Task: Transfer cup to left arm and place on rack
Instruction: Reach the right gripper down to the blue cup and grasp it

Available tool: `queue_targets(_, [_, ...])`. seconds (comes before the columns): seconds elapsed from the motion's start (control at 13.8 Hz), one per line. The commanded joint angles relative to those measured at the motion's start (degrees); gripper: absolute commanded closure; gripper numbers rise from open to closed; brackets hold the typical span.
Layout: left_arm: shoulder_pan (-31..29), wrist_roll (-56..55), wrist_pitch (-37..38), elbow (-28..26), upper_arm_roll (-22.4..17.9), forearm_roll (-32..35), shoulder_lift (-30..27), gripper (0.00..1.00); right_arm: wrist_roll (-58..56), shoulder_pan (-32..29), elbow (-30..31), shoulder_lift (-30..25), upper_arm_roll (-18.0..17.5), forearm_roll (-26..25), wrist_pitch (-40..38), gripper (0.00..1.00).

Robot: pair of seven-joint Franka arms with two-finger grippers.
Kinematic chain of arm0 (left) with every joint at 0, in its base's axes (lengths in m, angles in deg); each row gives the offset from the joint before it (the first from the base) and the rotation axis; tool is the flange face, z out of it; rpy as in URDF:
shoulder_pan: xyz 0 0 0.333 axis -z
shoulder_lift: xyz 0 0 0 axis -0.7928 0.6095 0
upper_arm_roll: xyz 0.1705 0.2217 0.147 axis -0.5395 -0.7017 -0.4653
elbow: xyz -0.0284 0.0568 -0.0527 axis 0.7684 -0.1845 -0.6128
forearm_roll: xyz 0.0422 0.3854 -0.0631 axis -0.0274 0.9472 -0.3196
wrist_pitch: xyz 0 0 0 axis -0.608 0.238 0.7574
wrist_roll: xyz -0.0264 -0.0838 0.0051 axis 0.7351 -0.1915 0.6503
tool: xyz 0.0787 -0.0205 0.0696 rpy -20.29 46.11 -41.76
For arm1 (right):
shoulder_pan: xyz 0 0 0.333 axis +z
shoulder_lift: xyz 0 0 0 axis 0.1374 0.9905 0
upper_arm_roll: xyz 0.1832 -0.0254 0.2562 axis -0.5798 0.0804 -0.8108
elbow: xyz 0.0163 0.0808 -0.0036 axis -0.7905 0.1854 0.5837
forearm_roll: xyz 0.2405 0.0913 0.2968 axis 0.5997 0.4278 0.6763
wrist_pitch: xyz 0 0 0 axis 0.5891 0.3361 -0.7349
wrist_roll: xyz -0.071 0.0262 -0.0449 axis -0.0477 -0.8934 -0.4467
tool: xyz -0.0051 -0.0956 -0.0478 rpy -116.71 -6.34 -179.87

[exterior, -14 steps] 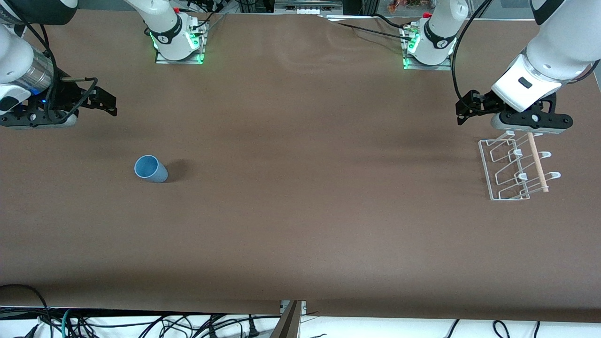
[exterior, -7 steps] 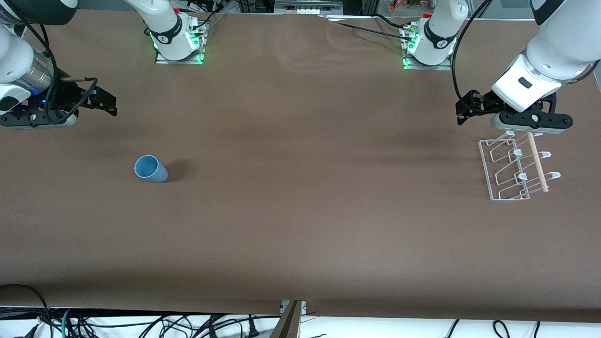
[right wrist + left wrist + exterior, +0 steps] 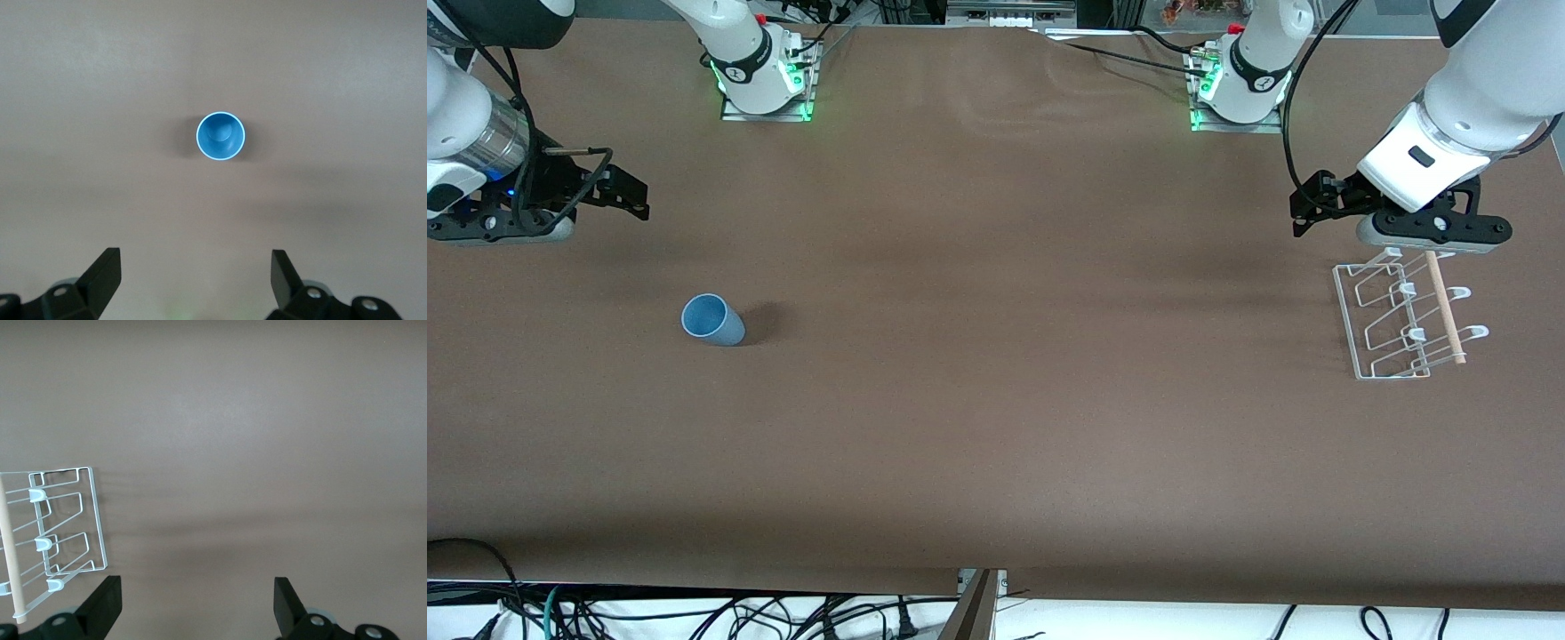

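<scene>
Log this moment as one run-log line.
cup: upright on table, untouched | right gripper: open, waiting | left gripper: open, by rack

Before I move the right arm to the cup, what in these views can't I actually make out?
- Rack: end farthest from the front camera hidden under the left gripper; cut off by the frame edge in the left wrist view.
- Right gripper: front view crops the arm at the edge.
- Cup: outer wall hidden, seen straight down its mouth in the right wrist view.

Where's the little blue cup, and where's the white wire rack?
Small light-blue plastic cup (image 3: 712, 320): front view, upright on the table.
White wire rack (image 3: 1352, 324): front view, on its outer wire frame.
</scene>
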Motion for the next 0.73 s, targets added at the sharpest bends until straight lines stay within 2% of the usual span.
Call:
queue_targets(0.0, [0.0, -0.3, 1.1, 1.1, 0.3, 0.6, 0.3, 0.00, -0.8, -1.1, -1.3, 1.6, -0.5, -0.7, -0.4, 0.01])
queue_targets(0.36, [0.3, -0.1, 2.4, 1.2, 0.8, 0.7, -0.1, 0.00, -3.0, -1.2, -1.3, 3.4, -0.4, -0.6, -0.2, 0.01])
queue_targets(0.65, [-0.3, -0.1, 3.4, 1.8, 0.3, 0.7, -0.7, 0.00, -6.7, -2.1, -1.1, 9.1, -0.2, -0.9, 2.4, 0.01])
